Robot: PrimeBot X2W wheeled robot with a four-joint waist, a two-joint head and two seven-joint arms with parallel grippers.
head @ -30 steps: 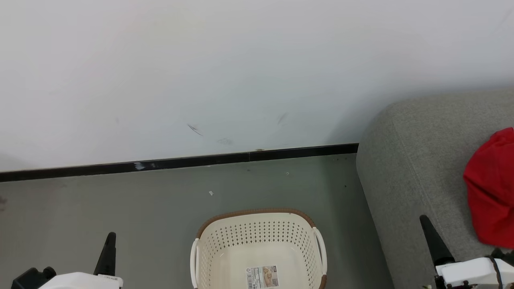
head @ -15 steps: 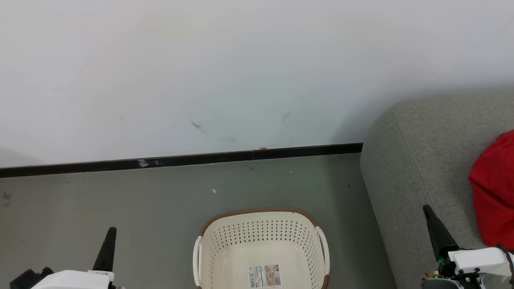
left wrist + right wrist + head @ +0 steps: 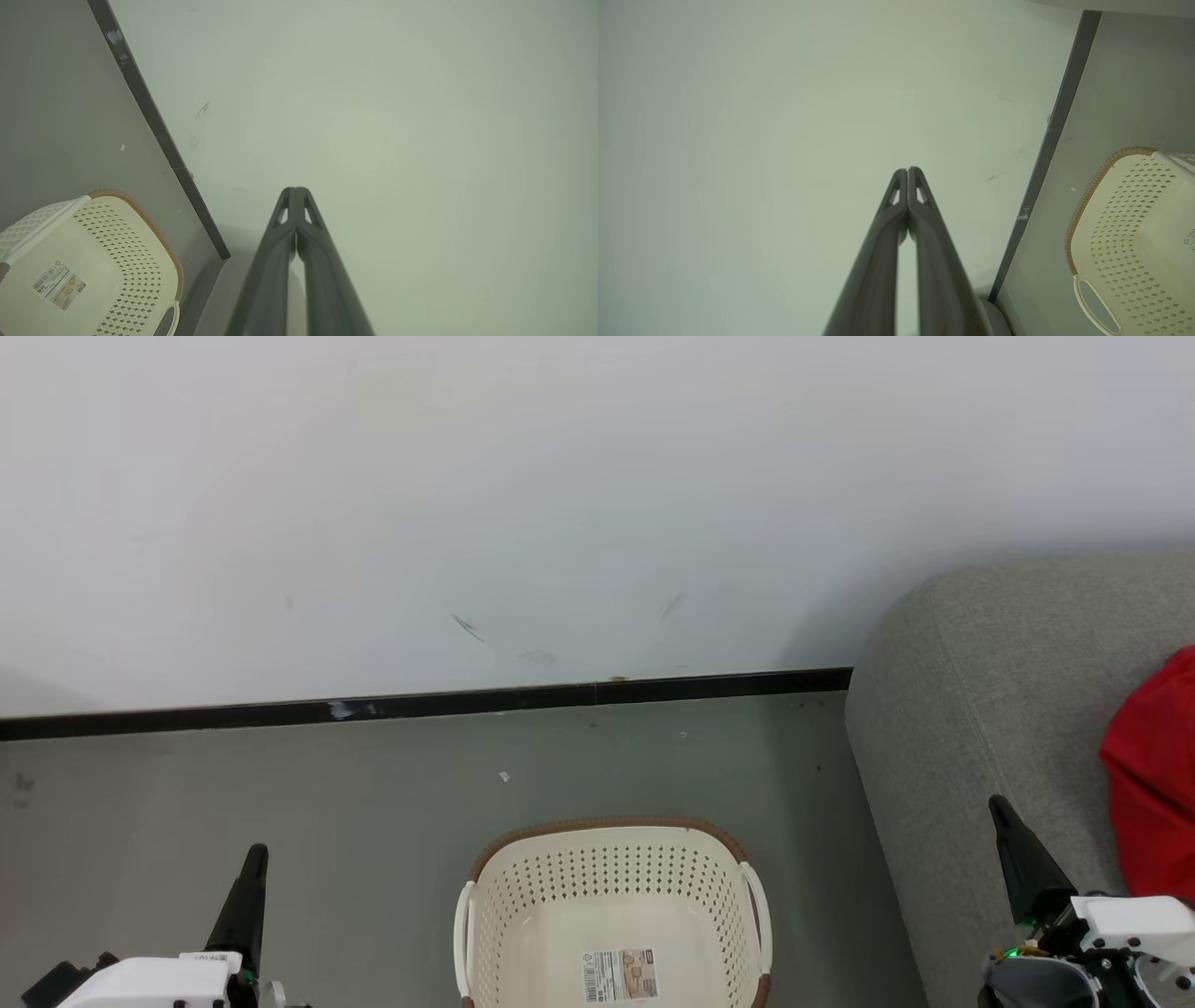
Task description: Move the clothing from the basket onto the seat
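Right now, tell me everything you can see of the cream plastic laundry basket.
The cream-white plastic laundry basket stands upright on the grey floor, its near part cut off by the head view's edge. Its walls are perforated with small holes, a brown woven-look rim runs round the top, and white handles sit at both sides. A paper label with a barcode lies on its smooth bottom. Only the floor is seen touching it.

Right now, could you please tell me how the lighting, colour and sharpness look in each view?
Head view: soft even light, sharp, no glare; a faint shadow falls on the wall beside the seat. Left wrist view: greenish cast, dimmer corners, left gripper blurred. Right wrist view: same greenish cast, right gripper blurred, left edge dimmer.
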